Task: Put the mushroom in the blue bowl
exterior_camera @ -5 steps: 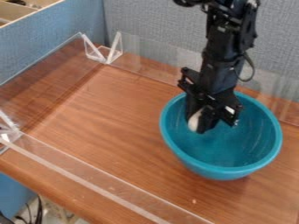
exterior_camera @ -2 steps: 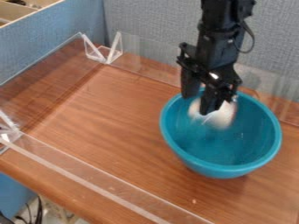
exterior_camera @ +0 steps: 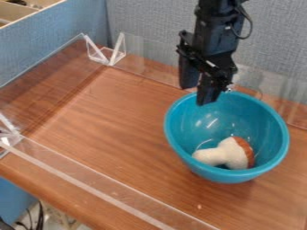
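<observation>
The mushroom (exterior_camera: 224, 153) lies on its side inside the blue bowl (exterior_camera: 189, 116), cream stem toward the left, reddish-brown cap toward the right. The bowl stands on the wooden table at the right. My gripper (exterior_camera: 207, 88) hangs above the bowl's far rim, pointing down, jaws open and holding nothing.
The wooden tabletop (exterior_camera: 96, 117) is ringed by a low clear plastic wall (exterior_camera: 72, 175) with clear brackets (exterior_camera: 106, 51) at the back left. A blue-grey partition (exterior_camera: 156, 27) stands behind. A wooden box edge (exterior_camera: 30, 13) shows at the top left.
The gripper has let go of the mushroom, which dropped to the bowl's bottom. The gripper rose out of the bowl and its jaws opened.
</observation>
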